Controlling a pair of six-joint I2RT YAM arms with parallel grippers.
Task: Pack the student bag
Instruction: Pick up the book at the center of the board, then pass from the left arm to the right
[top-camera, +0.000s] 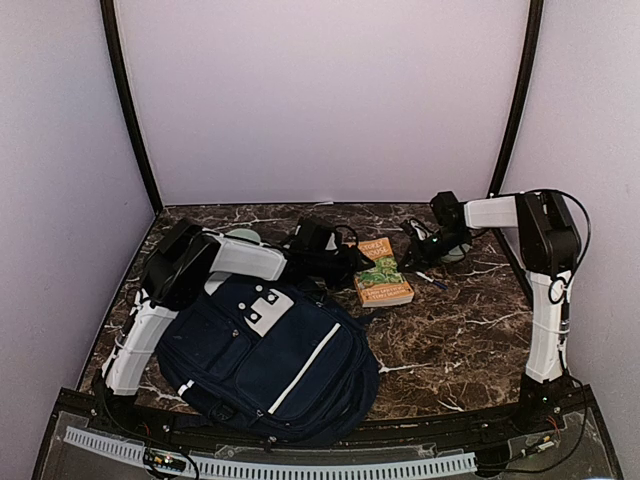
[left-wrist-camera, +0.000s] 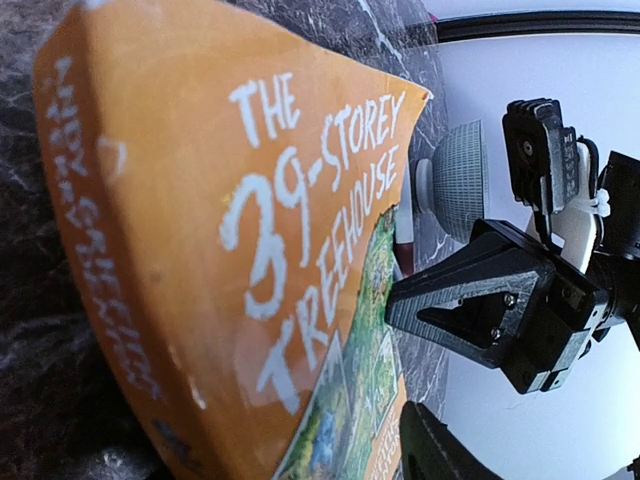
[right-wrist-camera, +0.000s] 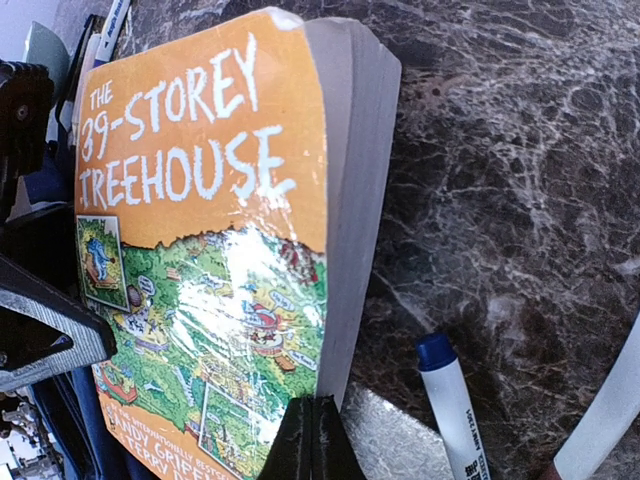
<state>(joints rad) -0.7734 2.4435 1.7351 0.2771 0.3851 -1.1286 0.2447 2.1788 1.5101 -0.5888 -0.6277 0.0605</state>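
The student bag, navy with white stripes, lies flat at the front left of the marble table, its zips closed as far as I can see. Behind it lies an orange paperback, "The 39-Storey Treehouse". My left gripper sits at the book's spine side, open; both of its fingers show, one over the cover. My right gripper is shut, its tips touching the book's page edge and holding nothing.
A white marker with a blue cap lies on the table right of the book. A grey bowl stands behind the right gripper. Pale walls close in the table on three sides.
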